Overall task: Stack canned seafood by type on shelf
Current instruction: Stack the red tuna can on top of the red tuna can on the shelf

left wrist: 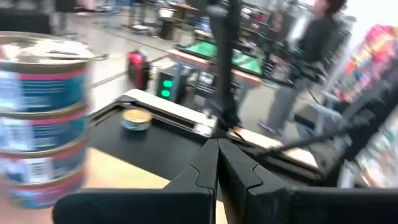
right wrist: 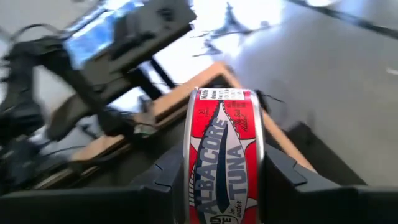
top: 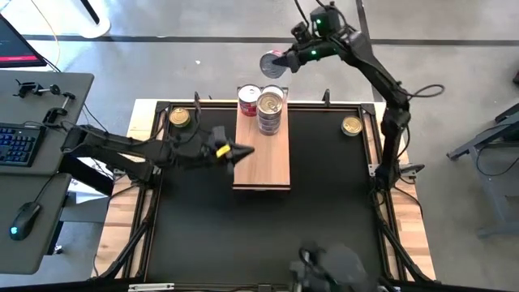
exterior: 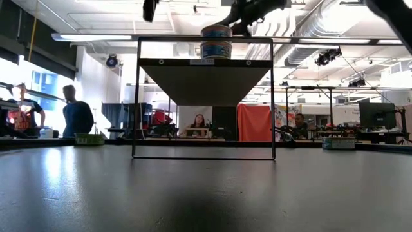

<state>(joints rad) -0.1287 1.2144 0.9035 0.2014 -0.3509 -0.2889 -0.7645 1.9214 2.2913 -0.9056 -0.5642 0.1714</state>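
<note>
The shelf (top: 261, 158), a light-wood plank, stands above the black mat on a thin black frame. At its far end stand a red tin (top: 249, 100) and a stack of blue-labelled tins (top: 271, 110), also seen in the left wrist view (left wrist: 38, 118) and the low view (exterior: 216, 40). One gold-lidded tin (top: 179, 117) rests on the mat at the far left and another (top: 351, 125) at the far right. My right gripper (top: 280, 62) is beyond the table's far edge, shut on a red albacore tuna tin (right wrist: 224, 155). My left gripper (left wrist: 217, 163) is shut with nothing in it, at the shelf's left edge (top: 241, 152). My right gripper pinches the red tuna tin between its two fingers, one on each flat end (right wrist: 189, 168). The red side label faces the wrist camera. The tin is about upright and lifted clear, high above the floor past the table's far edge.
A desk with a keyboard (top: 20, 144) and a mouse (top: 26, 217) stands left of the table. People sit and stand in the room behind the table (exterior: 78, 116). Bare black mat (top: 268, 235) lies between the shelf and the near edge.
</note>
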